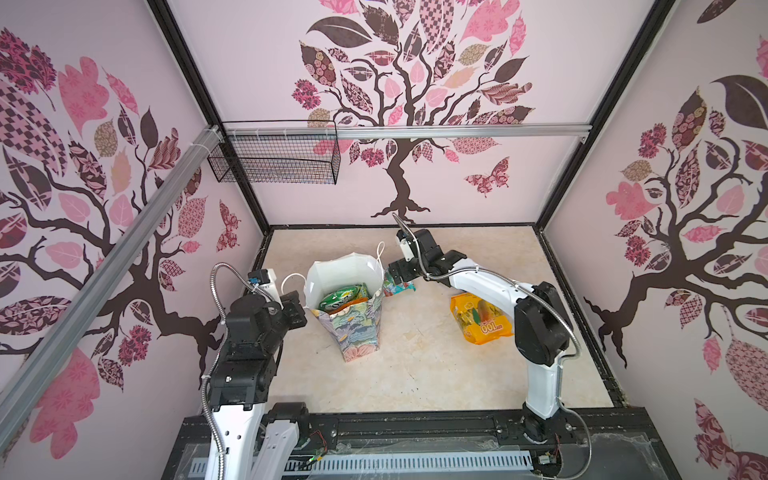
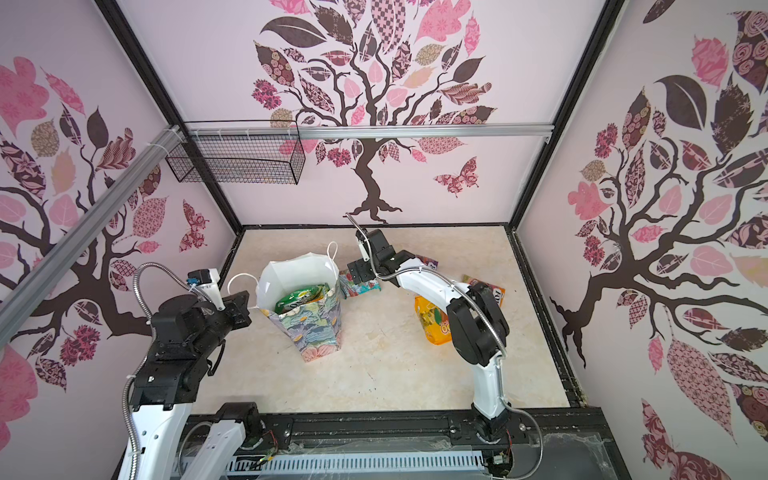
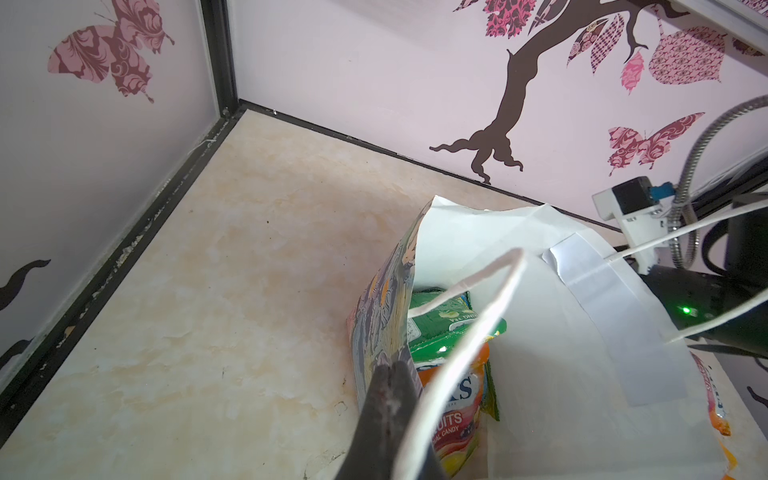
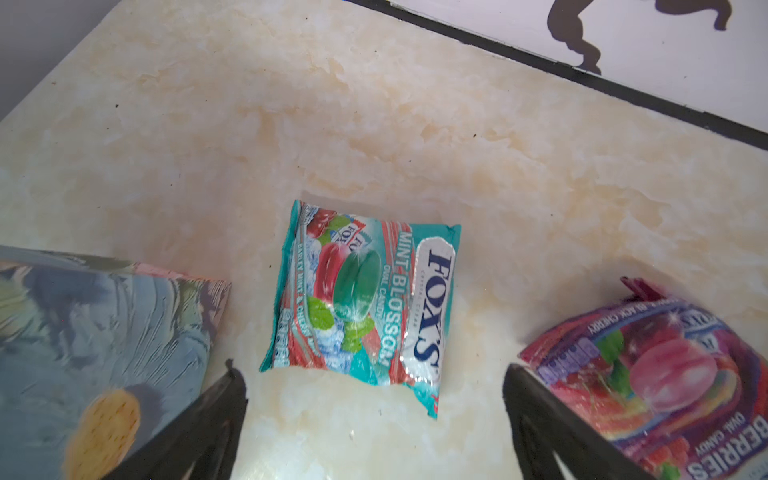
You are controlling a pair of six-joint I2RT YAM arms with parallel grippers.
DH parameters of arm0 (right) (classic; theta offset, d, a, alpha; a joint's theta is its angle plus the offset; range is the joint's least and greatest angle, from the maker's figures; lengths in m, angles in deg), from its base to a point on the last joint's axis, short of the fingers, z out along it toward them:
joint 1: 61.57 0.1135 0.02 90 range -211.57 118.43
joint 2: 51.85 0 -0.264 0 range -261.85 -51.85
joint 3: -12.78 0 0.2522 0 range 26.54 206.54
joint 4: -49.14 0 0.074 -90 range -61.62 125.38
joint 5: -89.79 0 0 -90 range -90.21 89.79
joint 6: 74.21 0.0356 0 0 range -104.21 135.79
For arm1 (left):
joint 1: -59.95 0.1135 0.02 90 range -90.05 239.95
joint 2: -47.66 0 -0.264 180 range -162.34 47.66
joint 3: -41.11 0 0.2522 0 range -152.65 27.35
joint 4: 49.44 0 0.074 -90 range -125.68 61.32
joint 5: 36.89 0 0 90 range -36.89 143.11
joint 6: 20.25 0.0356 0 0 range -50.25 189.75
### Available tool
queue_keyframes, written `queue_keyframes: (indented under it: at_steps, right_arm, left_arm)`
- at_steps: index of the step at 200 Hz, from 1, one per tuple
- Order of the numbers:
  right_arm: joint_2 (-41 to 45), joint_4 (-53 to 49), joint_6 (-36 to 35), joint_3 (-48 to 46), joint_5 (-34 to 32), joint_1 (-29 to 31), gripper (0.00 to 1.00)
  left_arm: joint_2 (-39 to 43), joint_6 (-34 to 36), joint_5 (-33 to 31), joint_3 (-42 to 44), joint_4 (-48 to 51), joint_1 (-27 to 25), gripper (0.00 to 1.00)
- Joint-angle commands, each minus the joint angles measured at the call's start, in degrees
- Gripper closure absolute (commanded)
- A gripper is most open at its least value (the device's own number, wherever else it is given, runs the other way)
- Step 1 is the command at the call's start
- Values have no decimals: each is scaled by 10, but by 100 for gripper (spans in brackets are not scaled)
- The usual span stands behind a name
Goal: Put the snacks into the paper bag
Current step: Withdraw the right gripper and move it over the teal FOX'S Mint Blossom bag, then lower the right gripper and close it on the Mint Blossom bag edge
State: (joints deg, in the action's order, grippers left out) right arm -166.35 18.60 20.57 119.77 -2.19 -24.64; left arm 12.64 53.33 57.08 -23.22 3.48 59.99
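Top view, left of centre: your left gripper (image 1: 296, 311) looks pinched shut on the rim of the tall floral-print paper bag (image 1: 353, 328). A glossy green pouch (image 1: 341, 297) is already inside. Just right of the bag, the flat teal plastic pouch (image 4: 365, 299) lies on the marbled table (image 4: 374, 124), and your right gripper (image 4: 372, 370) is spread wide above it. This reads as the pick-up step: descend, straddle, close. The purple pouch (image 4: 648, 374) and orange pouch (image 1: 478, 320) sit further right.
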Motion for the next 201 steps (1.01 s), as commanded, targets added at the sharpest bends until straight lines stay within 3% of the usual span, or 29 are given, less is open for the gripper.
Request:
queue_keyframes:
  at_steps: [1,69,105,167,201]
  right_arm:
    - [-64,9,6,62,-13,-2,1]
    - [-243,-58,25,283,-35,-8,1]
    - [-303,-79,27,333,-39,-10,0]
    - [-303,-108,10,317,-22,-10,1]
    - [-247,-91,0,228,-29,-10,1]
  left_arm:
    - [0,8,-2,-16,-3,2,97]
    - [-1,9,0,-13,0,2,96]
    - [0,7,0,-13,-1,2,96]
    - [0,5,1,-12,-2,2,96]
    - [2,6,-2,-11,-1,2,96]
